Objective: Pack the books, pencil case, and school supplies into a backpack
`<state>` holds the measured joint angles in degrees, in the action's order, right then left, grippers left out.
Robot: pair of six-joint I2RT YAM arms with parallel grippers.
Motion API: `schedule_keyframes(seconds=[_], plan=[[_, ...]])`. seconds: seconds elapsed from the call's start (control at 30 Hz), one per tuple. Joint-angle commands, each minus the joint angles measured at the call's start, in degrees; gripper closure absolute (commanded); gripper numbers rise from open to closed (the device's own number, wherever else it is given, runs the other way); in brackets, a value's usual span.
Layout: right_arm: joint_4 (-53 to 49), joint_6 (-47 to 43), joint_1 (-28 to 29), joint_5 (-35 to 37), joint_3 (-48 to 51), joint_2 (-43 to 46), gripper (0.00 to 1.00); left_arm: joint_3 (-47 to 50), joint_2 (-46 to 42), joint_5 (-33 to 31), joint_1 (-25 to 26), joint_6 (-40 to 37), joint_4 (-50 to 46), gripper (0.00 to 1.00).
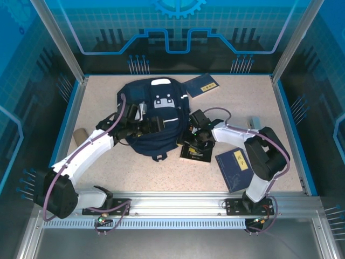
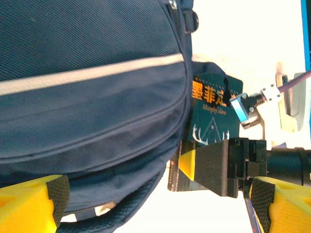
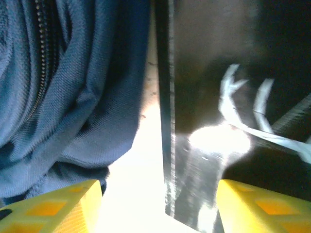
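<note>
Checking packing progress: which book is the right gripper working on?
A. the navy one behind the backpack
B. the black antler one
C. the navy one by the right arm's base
B: the right gripper straddles the edge of the black book, whose white antlers are in plain sight.

Speckled table [image 1: 161, 175]; the backpack [image 1: 153, 116] lies mid-table; black book [image 1: 197, 154] lies against its near right corner; navy book [image 1: 202, 85] just behind its right; second navy book [image 1: 234, 170] further right, nearer; tan pencil case [image 1: 80, 136] off its left.
</note>
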<state>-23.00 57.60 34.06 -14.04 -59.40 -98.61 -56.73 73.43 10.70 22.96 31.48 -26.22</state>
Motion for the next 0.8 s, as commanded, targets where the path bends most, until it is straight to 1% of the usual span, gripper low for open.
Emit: schedule_keyframes(seconds=[0.0,0.1,0.23,0.3,0.37,0.4,0.5,0.6,0.77], plan=[[-8.97,-4.34,-1.61,7.18,-3.03,6.45,0.34,1.00,0.57,-0.52,2.90,2.19,1.64,0.05],[-11.91,-6.72,-5.23,9.88,-1.86,9.59,0.34,1.04,1.46,-1.03,5.97,3.28,2.54,0.08],[-15.14,-11.00,-10.00,10.28,0.45,11.24,0.35,0.70,4.55,-1.13,10.21,5.37,5.14,0.16],[-16.15,-13.01,-11.88,10.36,1.36,11.03,0.38,-0.64,7.12,-1.61,12.66,6.14,5.77,0.19],[-15.96,-13.87,-13.51,9.86,2.28,10.57,0.42,-2.39,9.86,-3.42,15.12,6.72,5.83,0.24],[-15.65,-14.08,-14.39,9.74,2.67,10.23,0.44,-3.58,11.33,-4.61,16.42,7.04,5.40,0.24],[-12.86,-14.16,-16.45,9.46,4.70,9.61,0.48,-6.78,15.43,-8.22,19.46,7.52,4.08,0.26],[-11.85,-14.44,-17.83,9.71,5.37,8.24,0.53,-9.01,19.82,-8.87,21.55,7.98,5.00,0.31],[-11.07,-15.97,-18.93,7.95,5.07,4.91,0.56,-14.47,27.97,-12.15,23.53,7.57,3.02,0.36]])
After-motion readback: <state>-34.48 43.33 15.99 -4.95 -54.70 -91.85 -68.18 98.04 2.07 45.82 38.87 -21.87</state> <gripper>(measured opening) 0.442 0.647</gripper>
